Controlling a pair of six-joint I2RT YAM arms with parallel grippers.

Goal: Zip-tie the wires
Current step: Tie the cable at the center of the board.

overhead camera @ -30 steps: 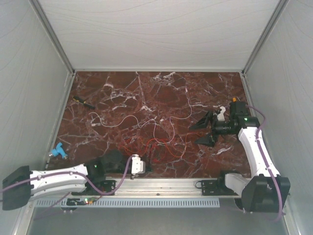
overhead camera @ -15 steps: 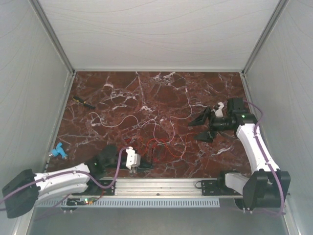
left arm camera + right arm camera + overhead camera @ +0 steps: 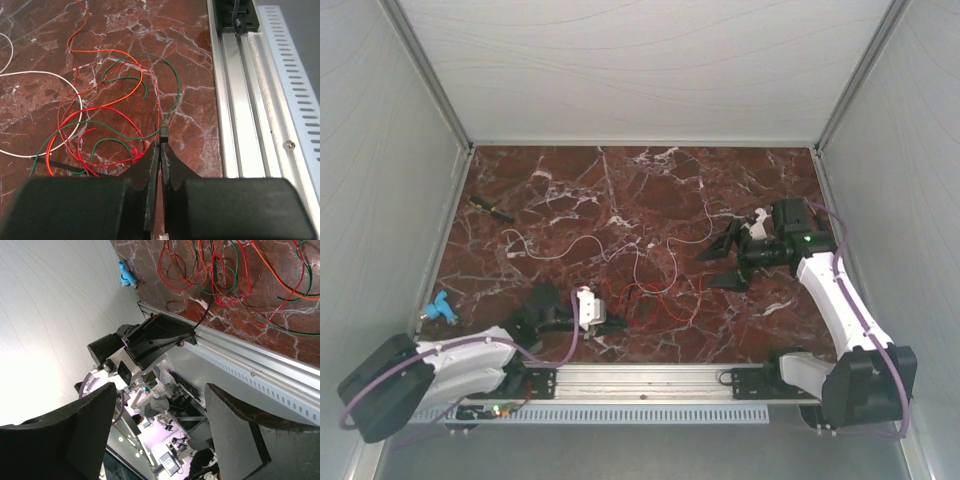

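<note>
Two states — left fingers (image 3: 150,170) clamp the zip tie (image 3: 163,133) beside the wires (image 3: 141,76) | right fingers (image 3: 235,435) spread wide

Two grippers are showing: the left gripper (image 3: 161,145) and the right gripper (image 3: 722,262). One zip tie (image 3: 206,316), one screwdriver (image 3: 492,208) and one blue fitting (image 3: 439,309) are also appearing. The wires (image 3: 100,115) are lying in four colours, red, orange, white and green, their strands too tangled for counting.
</note>
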